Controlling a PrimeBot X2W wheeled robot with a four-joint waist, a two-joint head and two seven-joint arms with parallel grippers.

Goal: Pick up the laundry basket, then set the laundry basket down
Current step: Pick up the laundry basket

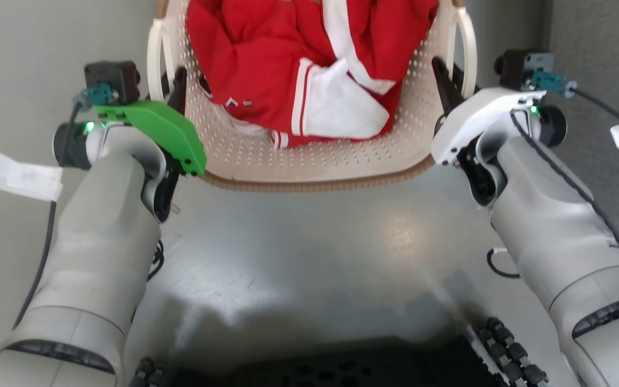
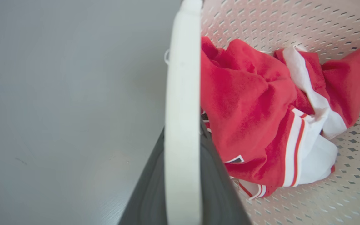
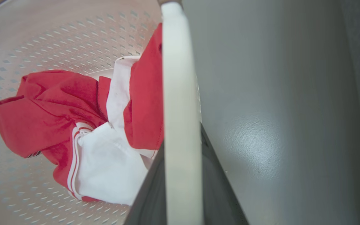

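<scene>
Laundry basket (image 1: 266, 161) sits straight ahead of the robot over the grey floor (image 1: 309, 242), between the two arms; cannot tell from these views whether its base is on the floor or just off it. Left gripper (image 1: 174, 83) is at the left loop handle (image 1: 153, 54), right gripper (image 1: 449, 78) at the right loop handle (image 1: 468, 48). In the left wrist view the white handle strip (image 2: 182, 125) runs up between the dark fingers (image 2: 148, 193), which lie against it on both sides; the right wrist view shows the same, strip (image 3: 180, 125) between the fingers (image 3: 147, 203). I read both grippers as closed on their handles, with nothing else held. Step in hand, by my judgement: carrying the basket by its handles. To do it well, raise or lower both arms together at equal height so the rim stays level, keep the spacing between the wrists fixed so the thin loops are not bent, and move slowly; the load lies spread across the middle. Count: 1 basket, 2 loop handles, 2 grippers, 1 red-and-white garment bundle (image 1: 266, 70) inside (one piece or several, cannot tell)
</scene>
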